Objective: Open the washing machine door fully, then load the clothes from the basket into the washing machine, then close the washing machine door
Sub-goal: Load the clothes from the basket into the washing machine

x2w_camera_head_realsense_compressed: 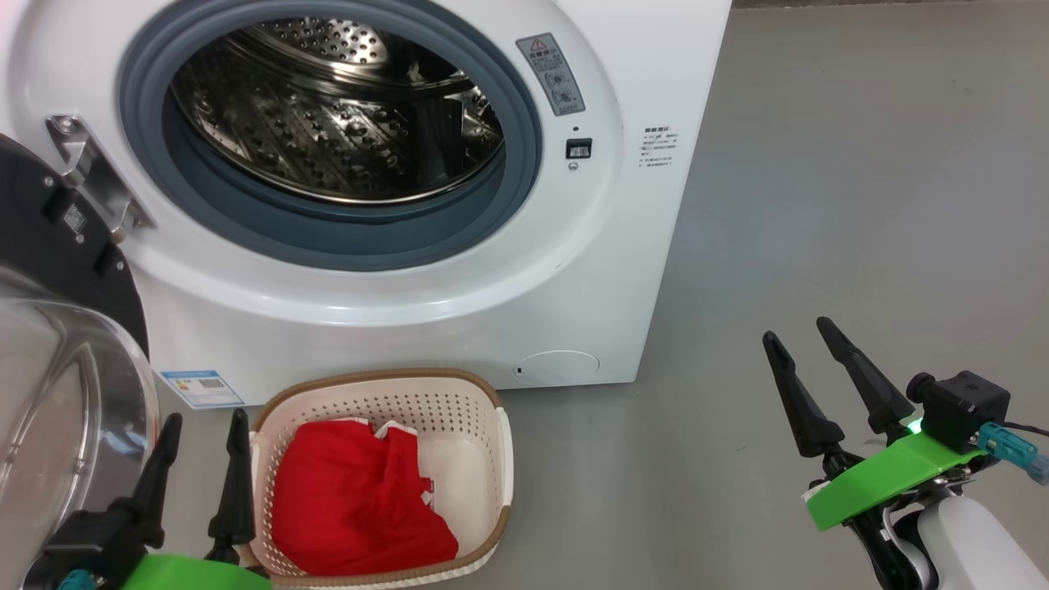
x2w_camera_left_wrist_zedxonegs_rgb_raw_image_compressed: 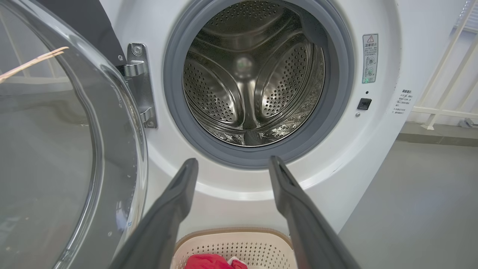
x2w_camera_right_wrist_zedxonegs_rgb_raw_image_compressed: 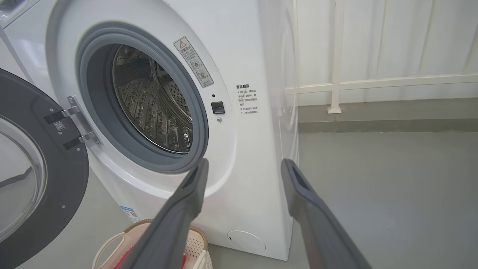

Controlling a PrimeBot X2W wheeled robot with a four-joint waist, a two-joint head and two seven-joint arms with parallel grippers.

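The washing machine door [x2w_camera_head_realsense_compressed: 49, 238] stands swung open, cut off at the left edge. The left gripper [x2w_camera_head_realsense_compressed: 205, 418], fingers spread wide and empty, sits just beside the basket [x2w_camera_head_realsense_compressed: 369, 378] holding the crumpled red clothes [x2w_camera_head_realsense_compressed: 352, 500], before the washing machine [x2w_camera_head_realsense_compressed: 574, 270]. The right gripper [x2w_camera_head_realsense_compressed: 796, 329], equally wide, hovers over grey floor [x2w_camera_head_realsense_compressed: 860, 164].

Grey floor [x2w_camera_head_realsense_compressed: 860, 205] and pale wall [x2w_camera_right_wrist_zedxonegs_rgb_raw_image_compressed: 410, 37] under soft, even light

The floor is smooth and matte, with faint scuffs and a dull sheen; along its far edge runs a low grey ledge [x2w_camera_right_wrist_zedxonegs_rgb_raw_image_compressed: 392, 112], raised a step above it; on the ledge stands a cream-white railing [x2w_camera_right_wrist_zedxonegs_rgb_raw_image_compressed: 336, 56], an upright post crossed by a level bar; the wall behind is whitish, marked with faint vertical lines; shadows on the floor are weak and blurred.
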